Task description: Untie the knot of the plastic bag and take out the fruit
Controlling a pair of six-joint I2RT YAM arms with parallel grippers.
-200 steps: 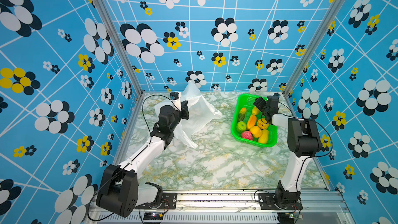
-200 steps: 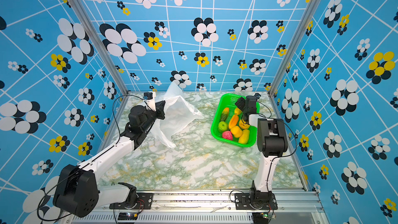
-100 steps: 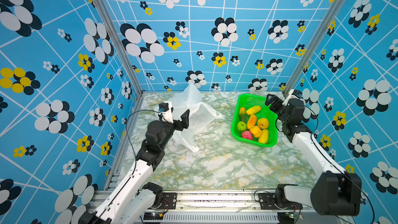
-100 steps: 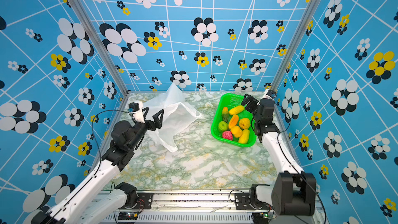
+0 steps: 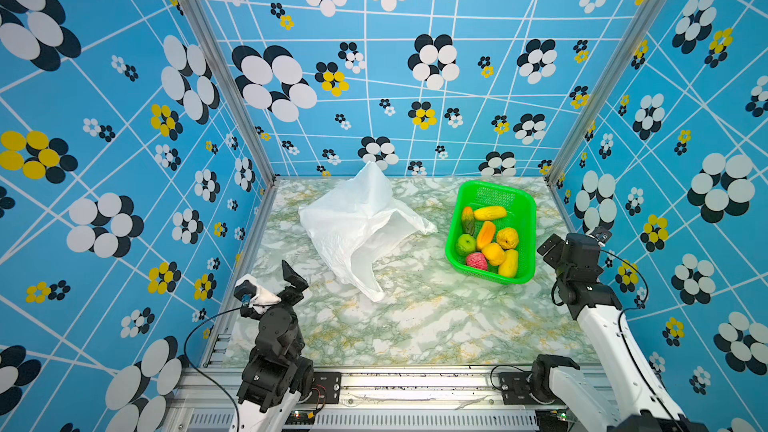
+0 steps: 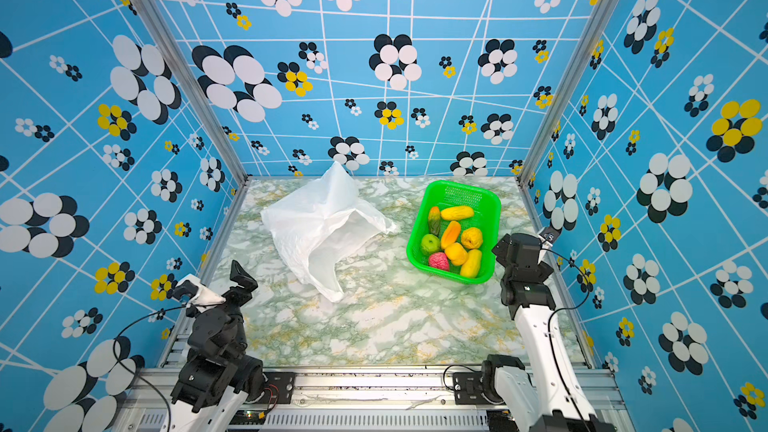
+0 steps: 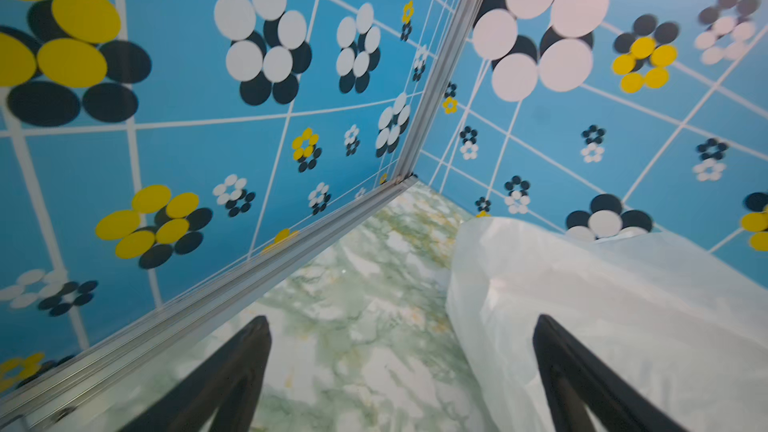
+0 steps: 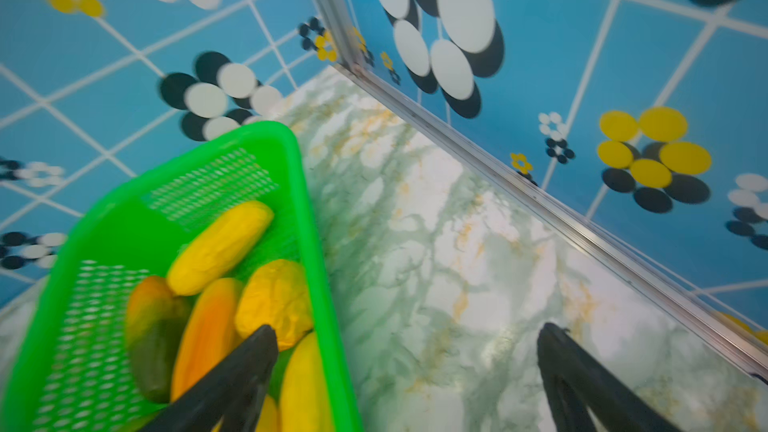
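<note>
— Status?
— My left tool gapes empty near the limp plastic bag on the surface. My right tool is likewise wide and empty, beside the green basket holding the fruit.
— Risk?
— A careless swing could clip the basket and spill fruit.

Both top views looked down from high above the front rail toward the back wall, far enough off to take in the whole green-veined marble tabletop and both arms, and they overlapped almost wholly. The left wrist camera sat low and close over that table, sighting between the black fingers of the left gripper into the back-left corner. It shared the crinkly white plastic bag with the top views. The right wrist camera, equally near, faced the back-right corner past the right gripper, sharing the bright green mesh plastic basket.
</note>
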